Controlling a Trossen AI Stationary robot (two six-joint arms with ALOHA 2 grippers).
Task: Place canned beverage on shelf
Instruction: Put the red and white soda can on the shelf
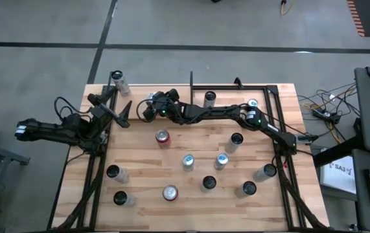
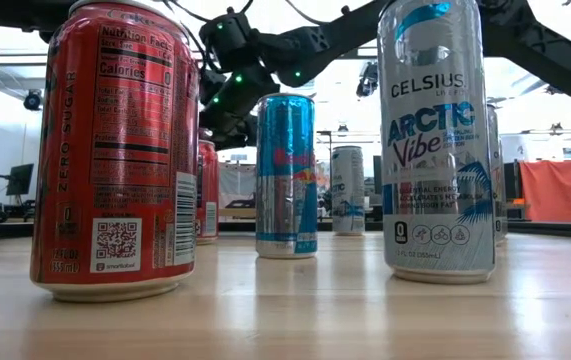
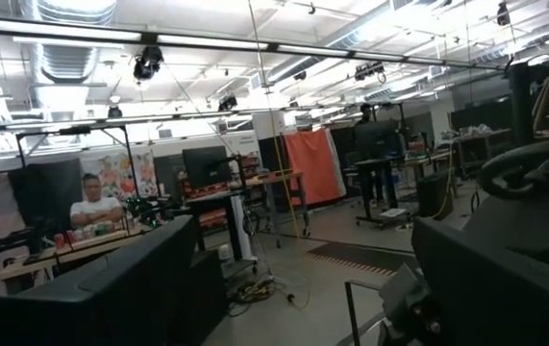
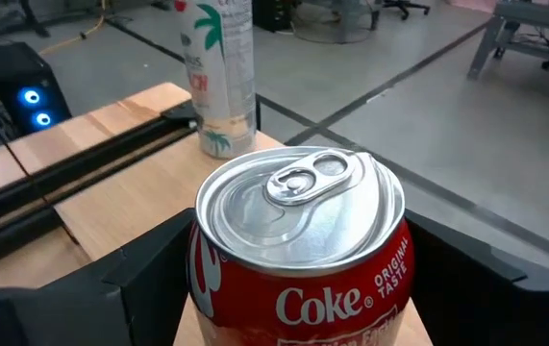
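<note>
A red Coke can [image 4: 298, 259] with a silver top stands upright between the fingers of my right gripper [image 4: 293, 252]. That arm reaches from the right across to the far left of the table, where the gripper [image 1: 151, 103] is over the shelf's pale board [image 1: 136, 90]. The same board [image 4: 111, 192] shows beyond the can. A tall white can [image 4: 218, 67] stands on its far-left corner. My left gripper [image 1: 121, 113] waits open at the table's left edge, pointing slightly upward, with nothing between its fingers [image 3: 139, 288]. My right gripper has the Coke can's upper wall [image 4: 207, 279] between its two fingers, one on each side just below the rim. The fingers come nearly level from the table's right, slanting slightly down. The can is upright, tab up. Its base lies below the picture, so whether it rests on the board I cannot tell.
Several more cans stand across the table: a red one [image 1: 163, 136], two blue ones [image 1: 188, 162] [image 1: 221, 160], another red one [image 1: 170, 192], dark-topped ones to the right and near left. Two cans [image 1: 209, 98] [image 1: 253, 103] stand at the far edge. A black metal frame [image 1: 275, 129] rims the table.
</note>
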